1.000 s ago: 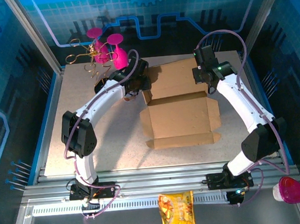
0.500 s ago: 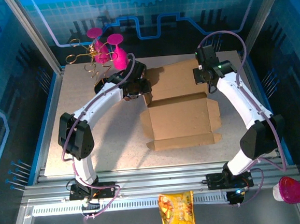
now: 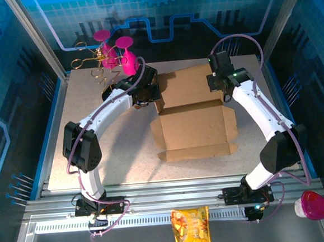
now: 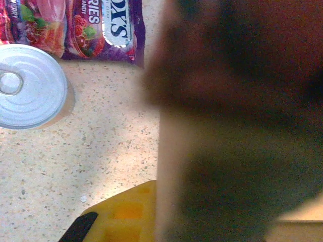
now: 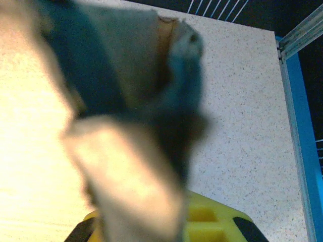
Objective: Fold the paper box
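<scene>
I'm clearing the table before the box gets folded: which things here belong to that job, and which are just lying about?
For the job:
cardboard box

Just lying about:
tin can
purple sweet packet
pink glasses
orange snack bag
pink-lidded cup

Paper box (image 3: pixel 193 131) takes the centre of the table (image 3: pixel 125 157). Its rear panel is angled up and walls off low passes from front to back. Left arm (image 3: pixel 108 109) arcs over the left tabletop, right arm (image 3: pixel 259 108) over the right strip, with bare surface beneath the right one. The strip between box and near edge is open. Back-left corner is crowded: pink goblets (image 3: pixel 114 53), gold wire stand (image 3: pixel 87 62). Left wrist view: tin can (image 4: pixel 30 85) and purple candy packet (image 4: pixel 101 22) lie near the box's flap, bare table between.
</scene>
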Robot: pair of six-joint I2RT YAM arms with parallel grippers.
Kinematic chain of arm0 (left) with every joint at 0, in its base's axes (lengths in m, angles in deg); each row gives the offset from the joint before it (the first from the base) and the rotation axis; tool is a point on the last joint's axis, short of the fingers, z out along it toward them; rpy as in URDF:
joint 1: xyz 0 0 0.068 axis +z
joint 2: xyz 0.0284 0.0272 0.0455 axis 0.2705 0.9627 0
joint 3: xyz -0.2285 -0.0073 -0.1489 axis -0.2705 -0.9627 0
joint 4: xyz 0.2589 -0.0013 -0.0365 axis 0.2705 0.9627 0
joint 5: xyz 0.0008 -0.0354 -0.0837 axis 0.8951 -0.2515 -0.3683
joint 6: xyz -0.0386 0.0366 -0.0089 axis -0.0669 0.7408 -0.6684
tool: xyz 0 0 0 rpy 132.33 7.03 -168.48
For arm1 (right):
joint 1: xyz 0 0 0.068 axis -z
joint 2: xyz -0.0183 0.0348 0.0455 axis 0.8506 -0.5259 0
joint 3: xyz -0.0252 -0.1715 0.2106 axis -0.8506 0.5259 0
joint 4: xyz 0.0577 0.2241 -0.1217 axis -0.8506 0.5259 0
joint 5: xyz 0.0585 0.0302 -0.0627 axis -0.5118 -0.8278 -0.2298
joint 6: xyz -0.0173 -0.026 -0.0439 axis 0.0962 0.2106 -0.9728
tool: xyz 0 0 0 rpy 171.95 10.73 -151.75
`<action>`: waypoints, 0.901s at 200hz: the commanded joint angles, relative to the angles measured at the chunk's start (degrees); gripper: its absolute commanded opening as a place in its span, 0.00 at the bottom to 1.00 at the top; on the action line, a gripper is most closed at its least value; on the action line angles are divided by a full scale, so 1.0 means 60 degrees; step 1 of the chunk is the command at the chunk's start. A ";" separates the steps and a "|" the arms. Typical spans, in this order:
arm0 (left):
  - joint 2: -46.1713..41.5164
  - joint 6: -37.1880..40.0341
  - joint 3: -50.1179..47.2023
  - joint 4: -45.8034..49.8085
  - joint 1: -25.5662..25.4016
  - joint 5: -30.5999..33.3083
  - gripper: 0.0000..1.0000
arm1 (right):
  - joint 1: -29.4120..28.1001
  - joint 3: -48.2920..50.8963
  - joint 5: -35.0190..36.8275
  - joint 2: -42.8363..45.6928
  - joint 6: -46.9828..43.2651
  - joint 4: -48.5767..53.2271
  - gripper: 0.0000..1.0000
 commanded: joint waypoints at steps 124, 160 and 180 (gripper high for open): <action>-0.2611 -0.5547 -0.1247 0.0793 -0.1150 -0.0783 0.56 | 0.2860 -0.0554 -0.0711 -0.1118 0.3459 0.2148 0.00; -0.3300 -0.8251 -0.3486 -0.0856 -0.1834 -0.1672 0.73 | 0.3946 -0.0158 -0.1826 -0.1468 0.4807 0.2223 0.00; -0.3350 -0.9310 -0.4689 -0.2370 -0.2205 -0.1850 0.78 | 0.4250 -0.0045 -0.2245 -0.1733 0.5162 0.2172 0.00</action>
